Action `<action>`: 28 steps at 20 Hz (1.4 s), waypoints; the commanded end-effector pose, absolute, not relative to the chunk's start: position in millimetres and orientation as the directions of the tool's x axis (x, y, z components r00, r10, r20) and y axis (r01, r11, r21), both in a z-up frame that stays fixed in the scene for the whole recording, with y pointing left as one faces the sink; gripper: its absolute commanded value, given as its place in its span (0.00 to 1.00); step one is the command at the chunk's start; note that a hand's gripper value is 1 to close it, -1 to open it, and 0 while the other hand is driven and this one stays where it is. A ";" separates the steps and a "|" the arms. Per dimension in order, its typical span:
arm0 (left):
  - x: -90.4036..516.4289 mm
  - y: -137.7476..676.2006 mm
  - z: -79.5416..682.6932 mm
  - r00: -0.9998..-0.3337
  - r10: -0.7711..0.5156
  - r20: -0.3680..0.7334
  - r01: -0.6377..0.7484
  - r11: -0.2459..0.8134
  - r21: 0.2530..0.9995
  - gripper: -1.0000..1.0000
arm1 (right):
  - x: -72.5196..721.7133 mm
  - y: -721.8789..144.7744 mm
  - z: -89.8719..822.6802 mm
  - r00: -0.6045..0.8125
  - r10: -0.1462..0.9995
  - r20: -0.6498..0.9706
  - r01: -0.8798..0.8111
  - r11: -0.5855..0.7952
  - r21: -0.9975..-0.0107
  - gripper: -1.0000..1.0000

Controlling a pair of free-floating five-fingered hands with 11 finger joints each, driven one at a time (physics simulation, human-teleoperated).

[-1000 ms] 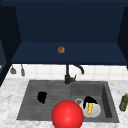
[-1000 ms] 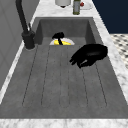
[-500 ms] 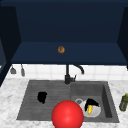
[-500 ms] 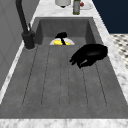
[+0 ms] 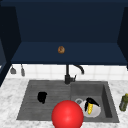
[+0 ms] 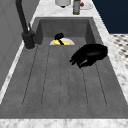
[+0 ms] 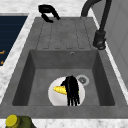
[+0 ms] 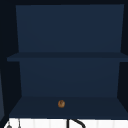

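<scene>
My right hand (image 5: pixel 91 101) is low in the sink basin, on a yellow oblong piece of food (image 5: pixel 89 108) that lies on a white plate (image 5: pixel 97 113). From the right side that hand (image 7: pixel 71 90) has straight fingers lying across the yellow food (image 7: pixel 58 89) on the plate (image 7: pixel 53 98). My left hand (image 5: pixel 42 97) hovers over the ribbed drainboard (image 5: pixel 30 100), holding nothing; seen from the left, the hand (image 6: pixel 90 54) has loosely relaxed fingers. A red ball (image 5: pixel 67 115) floats close to the front camera.
A black faucet (image 5: pixel 67 74) stands behind the basin. An olive bottle (image 5: pixel 123 102) is on the counter at the right. A small brown object (image 5: pixel 61 49) rests on the dark blue shelf (image 8: pixel 65 106) above. Two utensils (image 5: pixel 13 70) hang at the left wall.
</scene>
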State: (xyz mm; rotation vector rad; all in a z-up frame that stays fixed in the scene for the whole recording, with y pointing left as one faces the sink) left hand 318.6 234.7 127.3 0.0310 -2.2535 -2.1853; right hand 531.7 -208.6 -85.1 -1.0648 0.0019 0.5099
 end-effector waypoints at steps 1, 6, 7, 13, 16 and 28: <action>318.6 234.7 127.3 -1.000 -0.016 -0.012 -0.013 0.031 0.999 0.50 | 531.7 -208.5 -107.5 0.907 0.360 -0.221 -0.363 0.397 -0.843 0.00; 318.6 234.7 127.3 -1.000 -0.016 -0.012 -0.013 0.031 0.999 0.50 | 507.5 -212.3 -111.1 0.908 0.387 -0.158 -0.322 0.405 -0.856 0.00; 318.6 234.7 127.3 -1.000 -0.016 -0.012 -0.013 0.031 0.999 0.50 | 511.4 -211.3 -110.6 0.907 0.391 -0.154 -0.322 0.411 -0.853 0.00; 318.6 234.7 127.3 -1.000 -0.016 -0.012 -0.013 0.031 0.999 0.50 | 522.2 -191.1 -109.1 0.913 0.372 -0.169 -0.312 0.366 -0.877 1.00; 318.6 234.7 127.3 -1.000 -0.016 -0.012 -0.013 0.031 0.999 0.50 | 522.1 -176.4 -105.8 0.897 0.365 -0.251 -0.371 0.309 -0.876 1.00; 318.6 234.7 127.3 -1.000 -0.016 -0.012 -0.013 0.031 0.999 0.50 | 525.7 -181.7 -58.8 0.898 0.326 -0.294 -0.373 0.213 -0.903 1.00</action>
